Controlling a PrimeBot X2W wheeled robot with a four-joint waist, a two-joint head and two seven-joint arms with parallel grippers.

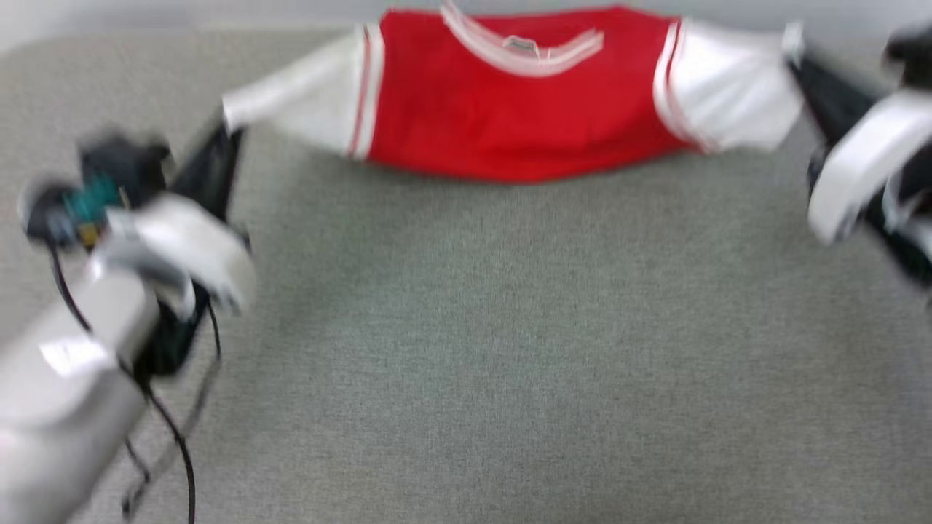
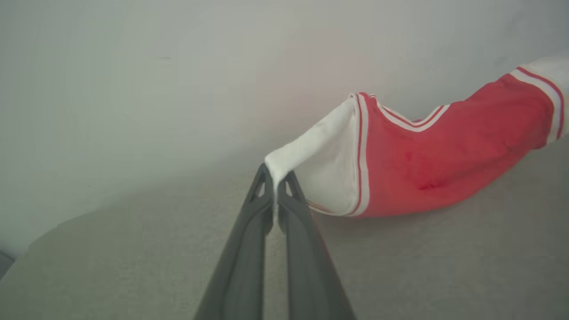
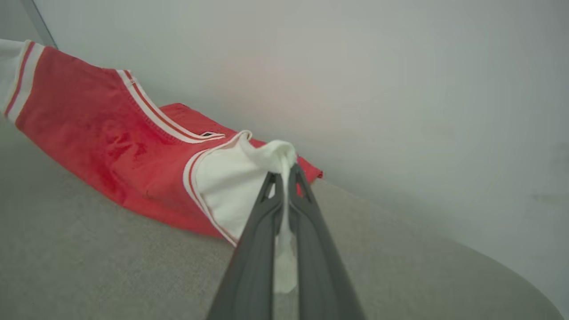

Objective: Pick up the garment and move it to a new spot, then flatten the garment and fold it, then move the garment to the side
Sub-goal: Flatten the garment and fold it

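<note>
The garment [image 1: 502, 109], a red jersey shirt with white sleeves and striped trim, hangs stretched between both arms at the far side of the grey surface [image 1: 466, 349]. Its lower part sags down onto the surface. My left gripper [image 1: 227, 131] is shut on the cuff of one white sleeve [image 2: 329, 155], fingers pinching the fabric [image 2: 275, 175]. My right gripper [image 1: 795, 54] is shut on the other white sleeve [image 3: 235, 182], with cloth bunched between its fingers [image 3: 284, 171]. The neckline [image 1: 520, 47] faces me. The numerals are hidden.
A pale wall [image 2: 178, 66] rises just behind the garment. The grey fabric-covered surface curves away at its edges [image 3: 511, 275]. Dark cables [image 1: 182, 451] dangle from my left forearm over the near left of the surface.
</note>
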